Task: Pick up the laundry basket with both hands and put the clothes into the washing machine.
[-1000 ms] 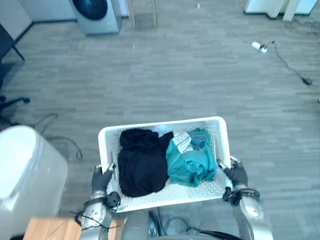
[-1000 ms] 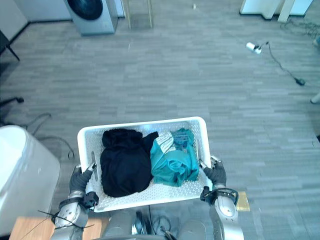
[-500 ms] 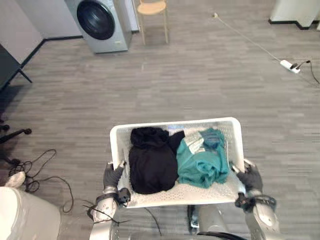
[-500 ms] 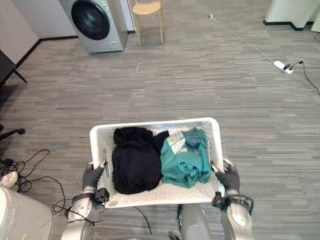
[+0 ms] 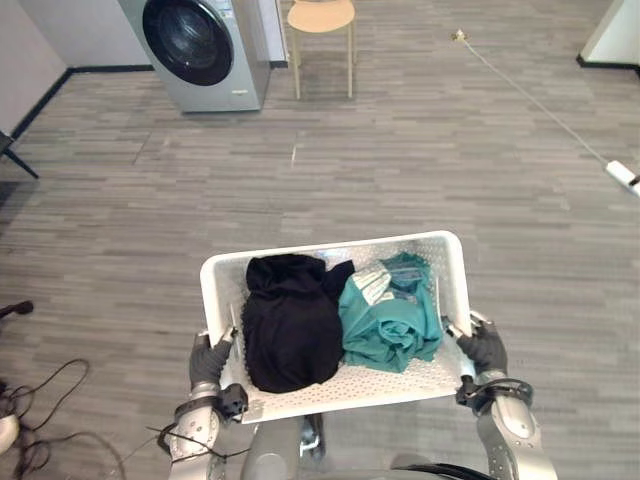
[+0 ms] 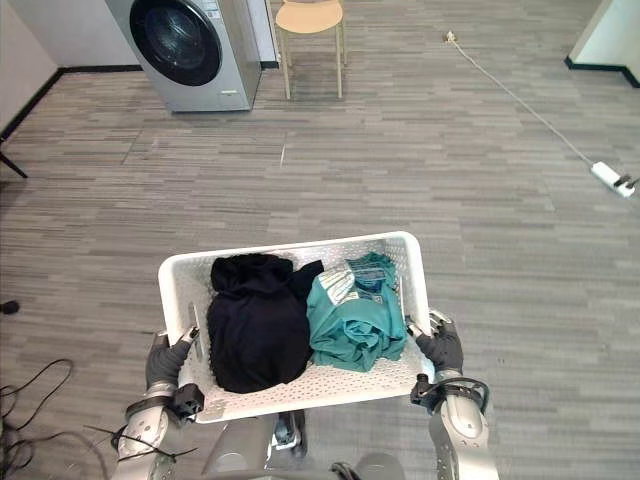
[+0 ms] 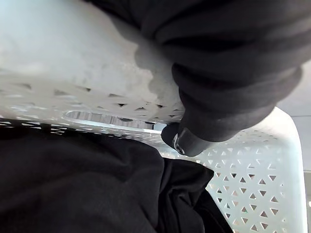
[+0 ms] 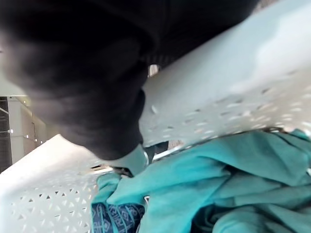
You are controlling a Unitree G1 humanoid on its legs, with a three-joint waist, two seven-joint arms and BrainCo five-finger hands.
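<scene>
White perforated plastic with triangular holes in its walls: the laundry basket, rectangular with rounded corners, is held in the lower middle of the frame. Its left short side is gripped by the left robot hand and its right short side by the right robot hand. In each wrist view a dark tip is seen hooked over the rim by a handle slot.

A crumpled black garment lies in the left half, touching a bunched teal garment in the right half. A pale patch on the teal cloth carries print too small to read.

A silver-grey washing machine with a round dark door stands at upper left on the grey plank floor. A wooden chair is just beside it.
</scene>
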